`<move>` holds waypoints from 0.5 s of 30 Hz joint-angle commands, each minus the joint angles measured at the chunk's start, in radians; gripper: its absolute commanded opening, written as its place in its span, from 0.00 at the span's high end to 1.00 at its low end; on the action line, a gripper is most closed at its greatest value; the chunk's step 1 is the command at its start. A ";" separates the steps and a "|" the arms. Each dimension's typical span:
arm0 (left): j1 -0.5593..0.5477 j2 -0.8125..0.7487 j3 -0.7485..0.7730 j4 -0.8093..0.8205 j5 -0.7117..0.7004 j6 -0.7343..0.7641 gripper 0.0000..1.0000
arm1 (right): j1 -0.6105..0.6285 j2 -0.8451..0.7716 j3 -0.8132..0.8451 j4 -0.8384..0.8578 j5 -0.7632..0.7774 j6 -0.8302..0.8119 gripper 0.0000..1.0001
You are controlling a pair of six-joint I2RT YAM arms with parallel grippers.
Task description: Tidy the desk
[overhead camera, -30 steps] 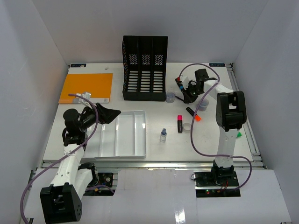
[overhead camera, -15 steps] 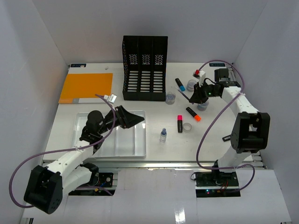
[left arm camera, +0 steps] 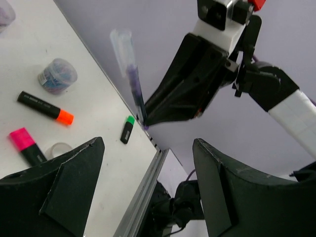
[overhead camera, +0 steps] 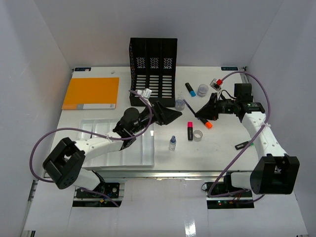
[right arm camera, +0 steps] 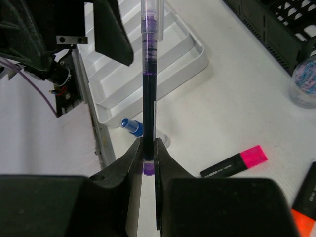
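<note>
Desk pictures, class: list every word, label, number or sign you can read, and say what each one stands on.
No text can be read in any view.
Blue stickers on the far rail of the desk: too small to read.
Pink marker and orange marker: no legible print.
Pen in the right gripper: no lettering shows.

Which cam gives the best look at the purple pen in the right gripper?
Right wrist: the purple pen stands nearly full length, in focus, pinched at its lower end by the right gripper, jaws shut on it. Left wrist shows it smaller, against the wall. Top external shows only a thin sliver beside the gripper.
</note>
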 commanded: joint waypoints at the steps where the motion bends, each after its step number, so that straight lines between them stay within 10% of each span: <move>1: -0.058 0.090 0.115 0.060 -0.121 0.031 0.17 | 0.003 -0.078 -0.077 0.127 -0.129 0.146 0.92; 15: -0.112 0.179 0.203 0.064 -0.142 0.037 0.55 | 0.003 -0.162 -0.151 0.268 -0.173 0.269 0.92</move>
